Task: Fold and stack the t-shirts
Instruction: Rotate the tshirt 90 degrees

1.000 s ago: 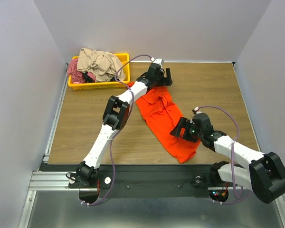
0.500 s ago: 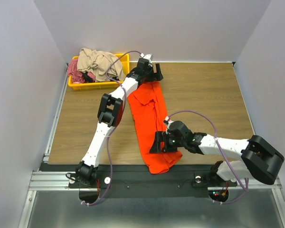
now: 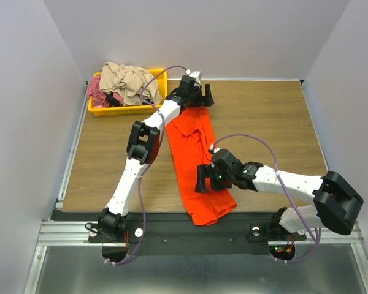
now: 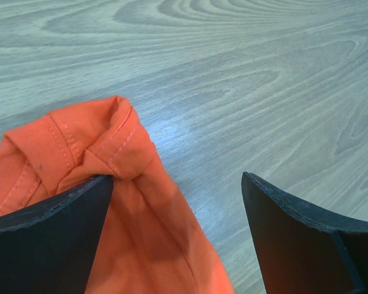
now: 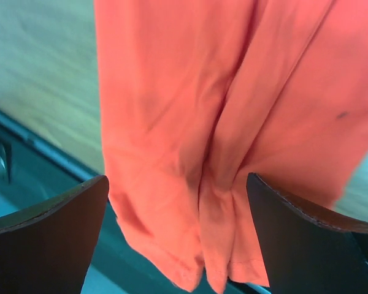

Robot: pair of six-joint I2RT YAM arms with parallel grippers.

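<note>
A bright orange-red t-shirt [image 3: 187, 153] lies as a long narrow strip on the wooden table [image 3: 264, 122], running from near to far. Its hem hangs over the table's front edge. My left gripper [image 3: 201, 101] stands open over the far end, and in the left wrist view the collar end [image 4: 80, 153] lies by the left finger of that gripper [image 4: 178, 236]. Open as well, my right gripper [image 3: 202, 180] hovers above the near end, the creased hem [image 5: 172, 122] showing between its fingers [image 5: 178, 239]. A beige-tan t-shirt [image 3: 129, 79] and a dusty-pink one [image 3: 97, 92] are heaped in the tray.
The yellow plastic tray [image 3: 126, 110] stands at the table's back left corner. A dark metal rail [image 3: 172, 226] runs along the front edge under the shirt's hem. Grey walls close in the left, back and right sides.
The orange shirt has swung from a slant toward the right into a strip running near to far. Both grippers have moved left with it; the right one has since shifted slightly farther up the shirt.
</note>
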